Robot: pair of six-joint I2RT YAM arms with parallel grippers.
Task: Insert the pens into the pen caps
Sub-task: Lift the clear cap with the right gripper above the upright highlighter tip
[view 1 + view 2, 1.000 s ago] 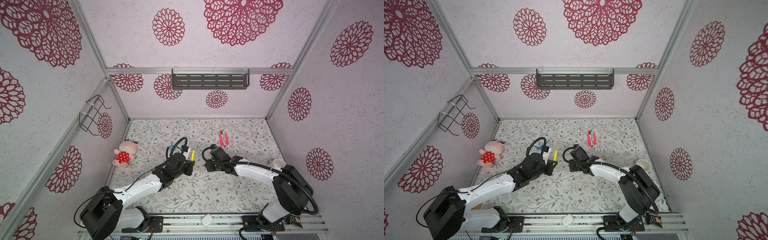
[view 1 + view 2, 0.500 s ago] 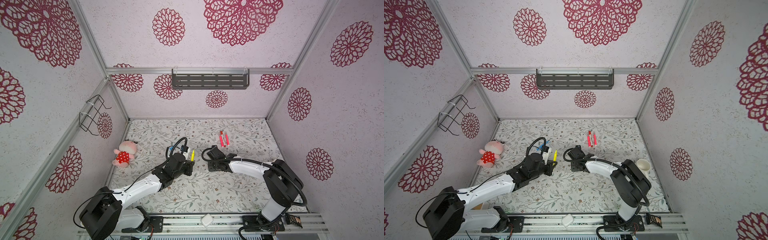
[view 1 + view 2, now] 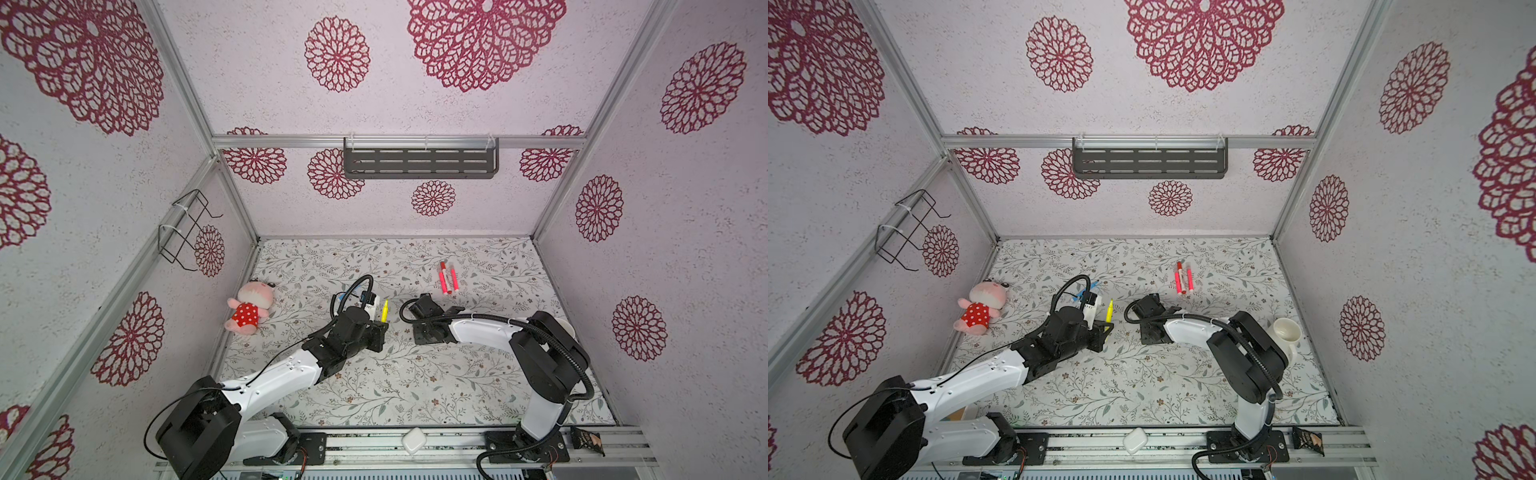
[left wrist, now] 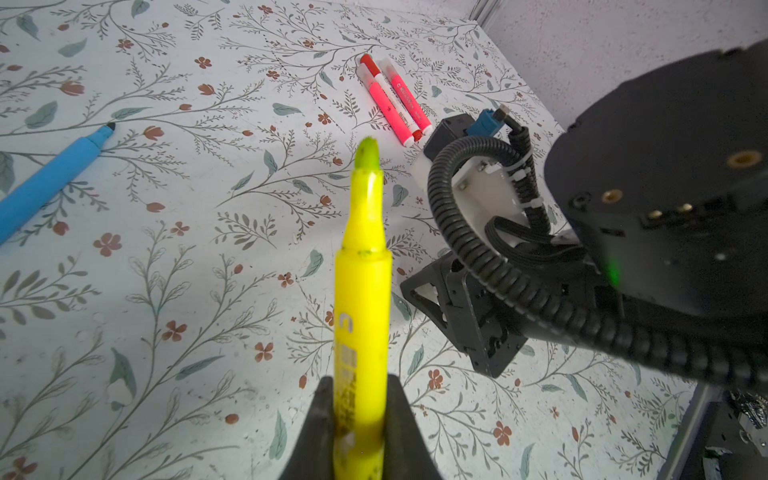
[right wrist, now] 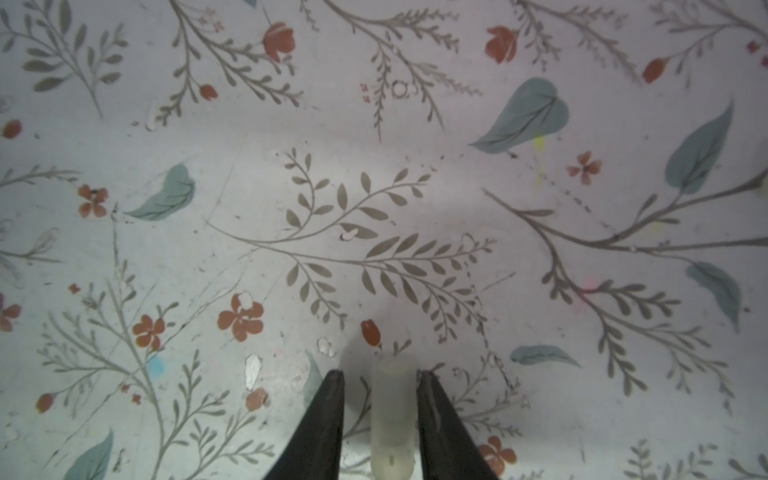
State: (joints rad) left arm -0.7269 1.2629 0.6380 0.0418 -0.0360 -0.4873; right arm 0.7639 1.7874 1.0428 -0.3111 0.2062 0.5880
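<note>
Right claw [image 5: 380, 374] has dropped, narrowing astride a pen cap [image 5: 392, 415], ungripped; left claw [image 4: 359, 378] clamps the yellow pen [image 4: 361, 270]. Next: pinch, lift, align.

The yellow pen [image 4: 362, 291] is uncapped and gripped at the rear of its barrel, greenish tip up. The blue pen [image 4: 45, 183] lies flat off to its side, also uncapped. 3 pink and red pens [image 4: 392, 102] lie side by side, apparently capped, and 1 whitish see-through cap [image 5: 392, 419] lies flat by itself.
</note>
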